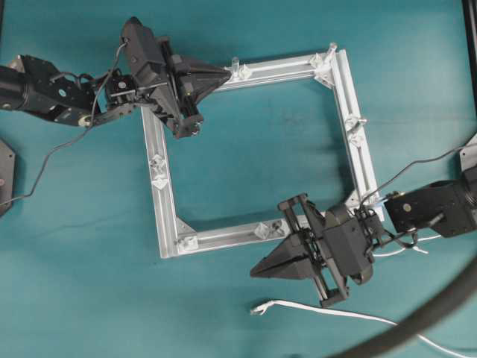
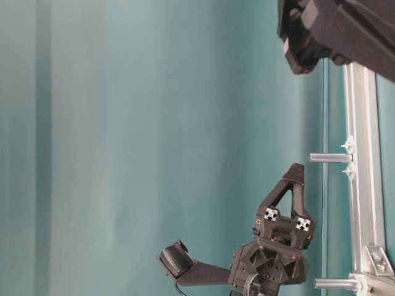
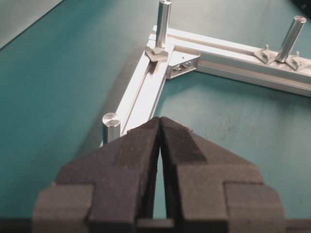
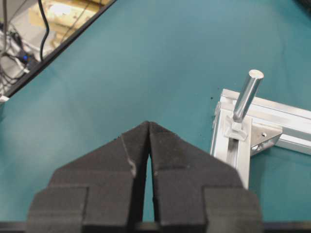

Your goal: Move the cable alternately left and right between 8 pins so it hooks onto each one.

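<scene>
Left tool (image 1: 223,74) clenched empty, levelled over the frame's (image 1: 358,156) top-left corner, tip by a pin (image 1: 235,67). Right tool (image 1: 257,271) clenched empty, below the bottom rail. Cable (image 1: 328,310) lay on the desk (image 1: 253,156) beneath the right tool, unhooked.

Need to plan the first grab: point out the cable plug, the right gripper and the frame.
cable plug (image 1: 258,308), overhead view, on the plug's tip.
right gripper (image 1: 255,273), overhead view, at the closed fingertips.
frame (image 1: 365,168), overhead view, on its right rail.
</scene>
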You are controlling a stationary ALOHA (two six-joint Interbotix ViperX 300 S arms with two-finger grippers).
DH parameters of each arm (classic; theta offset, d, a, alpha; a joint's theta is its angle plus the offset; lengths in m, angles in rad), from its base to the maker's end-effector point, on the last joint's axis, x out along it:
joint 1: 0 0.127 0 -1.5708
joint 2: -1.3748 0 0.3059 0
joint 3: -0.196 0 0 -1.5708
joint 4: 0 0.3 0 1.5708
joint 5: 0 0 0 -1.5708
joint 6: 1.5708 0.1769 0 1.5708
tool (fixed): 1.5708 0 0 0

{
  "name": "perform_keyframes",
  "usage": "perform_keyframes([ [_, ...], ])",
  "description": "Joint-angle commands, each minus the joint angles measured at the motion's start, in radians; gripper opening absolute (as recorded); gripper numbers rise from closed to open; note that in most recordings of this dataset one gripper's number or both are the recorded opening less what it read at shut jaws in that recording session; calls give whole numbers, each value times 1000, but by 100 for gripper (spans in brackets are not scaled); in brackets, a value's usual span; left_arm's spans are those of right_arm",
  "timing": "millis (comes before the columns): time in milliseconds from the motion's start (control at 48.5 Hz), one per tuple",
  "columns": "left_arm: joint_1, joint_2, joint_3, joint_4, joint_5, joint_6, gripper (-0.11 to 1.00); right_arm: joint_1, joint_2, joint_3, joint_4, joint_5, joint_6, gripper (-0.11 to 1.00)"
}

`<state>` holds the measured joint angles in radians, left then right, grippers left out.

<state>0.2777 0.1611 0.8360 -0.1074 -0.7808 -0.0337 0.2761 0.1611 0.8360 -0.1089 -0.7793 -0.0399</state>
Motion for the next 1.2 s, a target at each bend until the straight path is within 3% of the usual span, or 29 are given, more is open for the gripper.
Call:
perform_keyframes([
  [0, -9, -77, -14, 44, 32, 15, -1, 6, -11, -14, -3, -5, 9, 0],
  [82, -11, -124, -9, 43, 95, 38, 5, 6, -17, -17, -3, 49, 11, 0],
  [268, -34, -247, 5, 44, 218, 69, 3, 20, -71, -55, -5, 196, 11, 0],
  [495, -86, -365, 32, 43, 360, 64, 3, 78, -100, -144, -5, 529, 11, 0],
  [618, -107, -422, 58, 43, 451, 61, 4, 112, -91, -181, -5, 634, 14, 0],
  [742, -117, -463, 84, 43, 512, 55, 15, 123, -66, -212, -5, 704, 28, 0],
  [845, -118, -495, 104, 41, 548, 41, 36, 124, -41, -241, -5, 739, 74, 1],
  [948, -118, -526, 127, 41, 569, 32, 56, 126, -15, -268, -5, 767, 133, 12],
  [1072, -141, -591, 169, 43, 591, 38, 76, 133, 14, -301, -6, 796, 176, 41],
  [1133, -152, -629, 198, 43, 597, 38, 77, 140, 25, -311, -6, 810, 184, 54],
  [1175, -161, -653, 218, 43, 600, 38, 76, 143, 32, -316, -6, 813, 186, 57],
])
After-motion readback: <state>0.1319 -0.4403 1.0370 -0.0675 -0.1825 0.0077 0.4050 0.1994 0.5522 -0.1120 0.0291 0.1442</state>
